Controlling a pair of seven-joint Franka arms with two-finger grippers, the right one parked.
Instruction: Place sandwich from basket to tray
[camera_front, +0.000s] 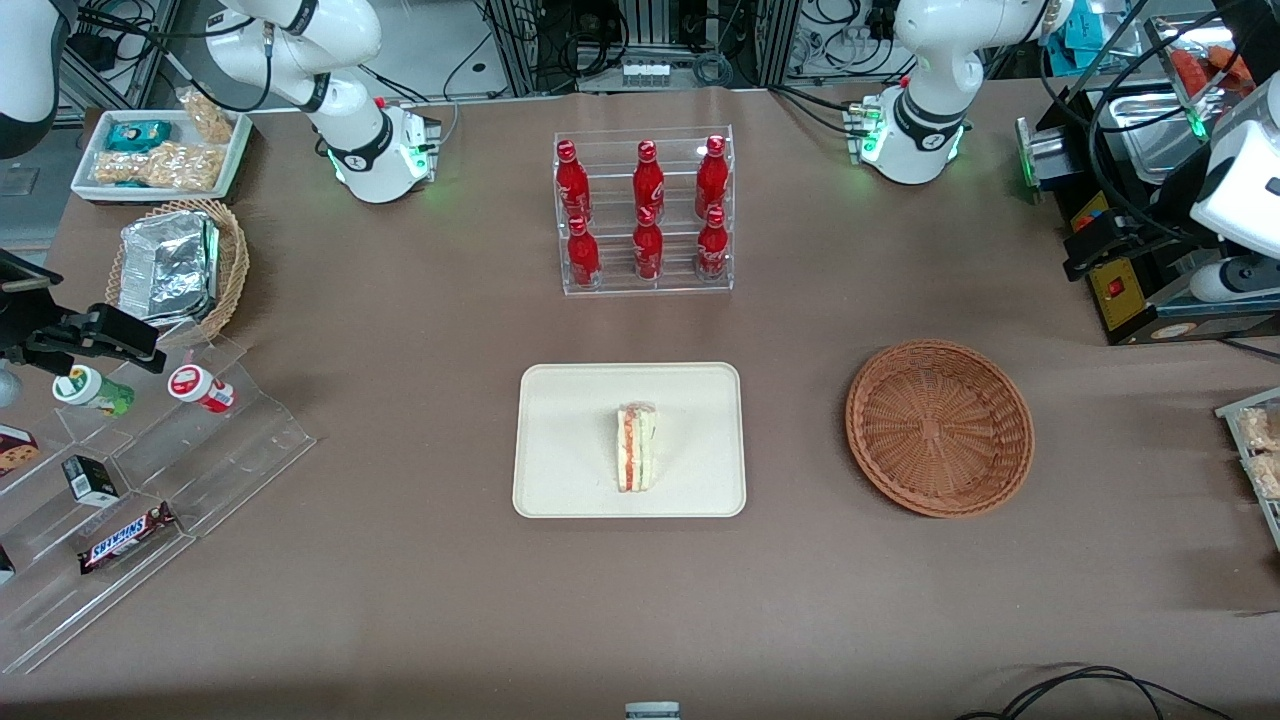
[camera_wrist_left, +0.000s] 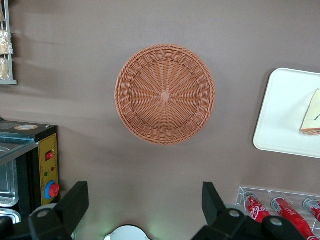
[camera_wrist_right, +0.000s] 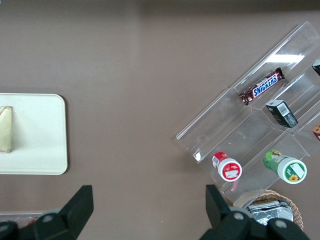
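Note:
The sandwich (camera_front: 637, 447) stands on its edge in the middle of the cream tray (camera_front: 560, 440), white bread with orange-red and green layers. The round reddish-brown basket (camera_front: 940, 427) is empty and sits beside the tray, toward the working arm's end of the table. My left gripper (camera_front: 1095, 245) is open and empty, raised high, farther from the front camera than the basket, near a black box. In the left wrist view the open gripper (camera_wrist_left: 144, 189) hangs over bare table, apart from the basket (camera_wrist_left: 165, 94); the tray (camera_wrist_left: 285, 110) and sandwich (camera_wrist_left: 312, 115) show partly.
A clear rack of red bottles (camera_front: 645, 210) stands farther back than the tray. A black box with a red button (camera_front: 1120, 290) sits close to my gripper. A stepped clear stand with snacks (camera_front: 150, 500), a tan basket with a foil packet (camera_front: 180, 265) and a white snack tray (camera_front: 160, 150) lie toward the parked arm's end.

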